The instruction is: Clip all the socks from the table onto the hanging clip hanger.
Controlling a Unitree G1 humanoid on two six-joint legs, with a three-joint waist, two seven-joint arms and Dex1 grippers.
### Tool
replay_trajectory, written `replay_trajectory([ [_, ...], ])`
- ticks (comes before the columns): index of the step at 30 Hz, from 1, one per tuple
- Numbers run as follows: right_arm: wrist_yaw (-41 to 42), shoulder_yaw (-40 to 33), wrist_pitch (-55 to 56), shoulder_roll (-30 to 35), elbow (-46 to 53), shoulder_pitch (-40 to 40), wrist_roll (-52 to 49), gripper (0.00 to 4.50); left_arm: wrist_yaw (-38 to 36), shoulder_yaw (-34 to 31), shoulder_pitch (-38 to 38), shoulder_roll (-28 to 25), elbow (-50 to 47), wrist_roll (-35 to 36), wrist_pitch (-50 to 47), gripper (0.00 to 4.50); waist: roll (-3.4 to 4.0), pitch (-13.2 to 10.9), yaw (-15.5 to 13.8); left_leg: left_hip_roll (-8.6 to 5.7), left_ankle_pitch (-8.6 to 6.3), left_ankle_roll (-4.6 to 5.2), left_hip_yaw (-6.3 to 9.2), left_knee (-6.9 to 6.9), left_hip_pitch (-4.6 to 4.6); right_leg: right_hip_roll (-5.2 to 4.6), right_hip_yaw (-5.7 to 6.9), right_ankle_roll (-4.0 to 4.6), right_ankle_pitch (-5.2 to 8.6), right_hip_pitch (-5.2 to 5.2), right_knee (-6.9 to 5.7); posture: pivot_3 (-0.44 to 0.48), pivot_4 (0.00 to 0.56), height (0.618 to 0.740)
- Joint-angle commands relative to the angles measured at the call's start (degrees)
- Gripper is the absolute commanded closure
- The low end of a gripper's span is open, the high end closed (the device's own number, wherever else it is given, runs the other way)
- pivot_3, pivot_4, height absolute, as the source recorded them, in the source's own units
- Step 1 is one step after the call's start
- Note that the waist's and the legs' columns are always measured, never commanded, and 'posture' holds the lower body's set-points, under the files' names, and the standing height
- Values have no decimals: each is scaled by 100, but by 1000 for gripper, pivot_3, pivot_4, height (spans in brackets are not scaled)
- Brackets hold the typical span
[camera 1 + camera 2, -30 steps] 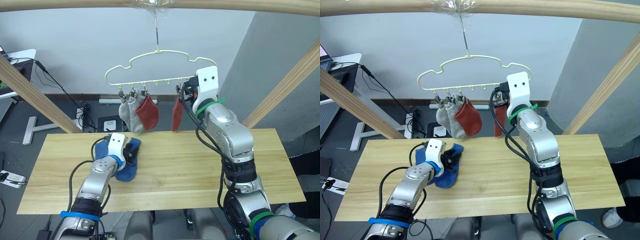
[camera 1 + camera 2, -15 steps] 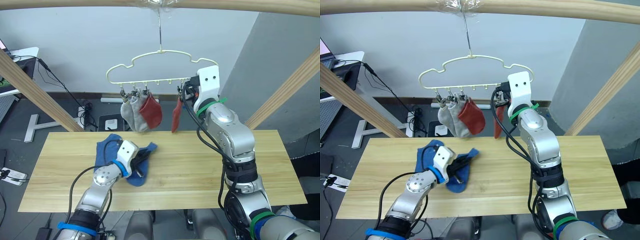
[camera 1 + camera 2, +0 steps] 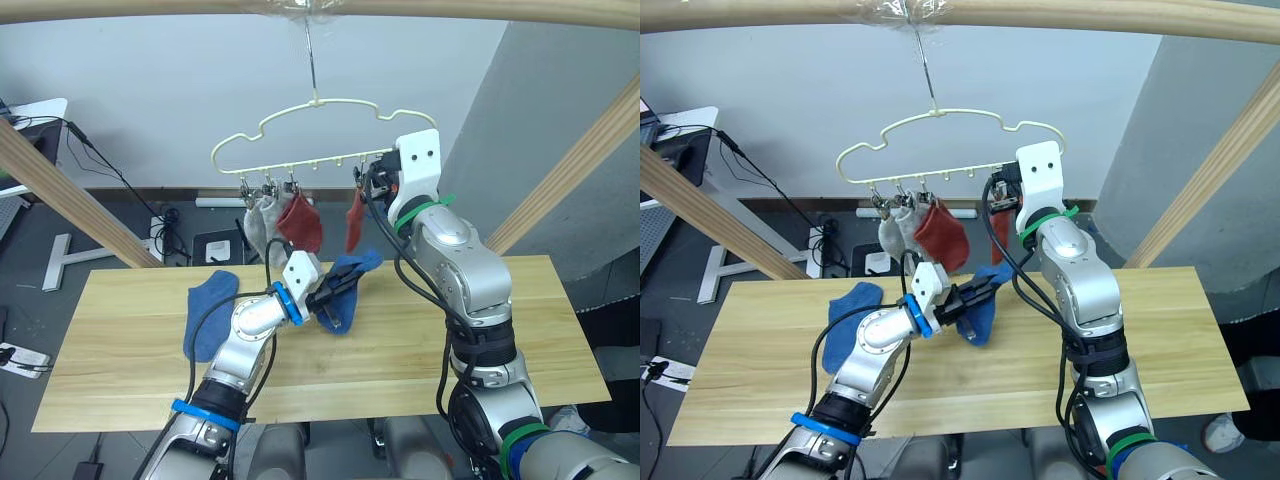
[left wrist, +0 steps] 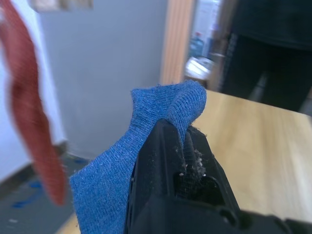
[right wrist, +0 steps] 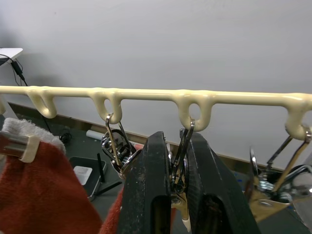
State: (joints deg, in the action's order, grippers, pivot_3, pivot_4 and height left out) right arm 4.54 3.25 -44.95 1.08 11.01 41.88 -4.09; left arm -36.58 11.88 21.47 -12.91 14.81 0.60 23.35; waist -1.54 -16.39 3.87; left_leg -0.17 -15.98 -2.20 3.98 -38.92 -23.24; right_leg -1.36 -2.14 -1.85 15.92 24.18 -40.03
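My left gripper [image 3: 332,291] is shut on a blue sock [image 3: 347,298] and holds it in the air above the table [image 3: 520,330], just below the clip hanger [image 3: 312,103]. In the left wrist view the sock [image 4: 122,165] drapes over the black fingers [image 4: 163,161]. A second blue sock [image 3: 207,312] lies flat on the table's left part. Two light grey socks [image 3: 259,222] and a rust-red sock [image 3: 302,222] hang from the left clips. Another rust-red sock [image 3: 354,222] hangs beside my right gripper [image 3: 366,186], which is shut on a metal clip [image 5: 179,161] of the hanger bar [image 5: 146,92].
Thick wooden poles frame the scene: one across the top [image 3: 480,10], one slanting at the left [image 3: 60,190], one at the right [image 3: 575,165]. A person in dark clothes [image 4: 273,44] stands beyond the table. Cables lie on the floor behind [image 3: 170,215].
My left gripper has lifted one blue sock off the table and carried it up and to the right, toward the hanger. The other blue sock stayed on the table. The right arm held still.
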Motion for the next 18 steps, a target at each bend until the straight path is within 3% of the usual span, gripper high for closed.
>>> replay_trajectory([
  [1,-18,-48,13,-32,299,93,-59,4427,617,-127,140,157,59,-313,369,4500,-1,1,2,0,0,0,0,0,0,0,0,-1,0,0,0,-74,237,720],
  [9,-31,-73,-132,-109,400,85,-116,4427,1474,-127,460,412,529,-849,817,4500,-1,1,6,0,0,0,-2,0,-2,0,1,-1,0,1,4,-82,236,720],
  [18,-63,-93,-313,-228,502,82,-235,4427,1190,62,672,522,836,-713,624,4500,-1,1,62,-1,0,0,-2,0,-2,0,2,-1,0,1,2,-81,234,720],
])
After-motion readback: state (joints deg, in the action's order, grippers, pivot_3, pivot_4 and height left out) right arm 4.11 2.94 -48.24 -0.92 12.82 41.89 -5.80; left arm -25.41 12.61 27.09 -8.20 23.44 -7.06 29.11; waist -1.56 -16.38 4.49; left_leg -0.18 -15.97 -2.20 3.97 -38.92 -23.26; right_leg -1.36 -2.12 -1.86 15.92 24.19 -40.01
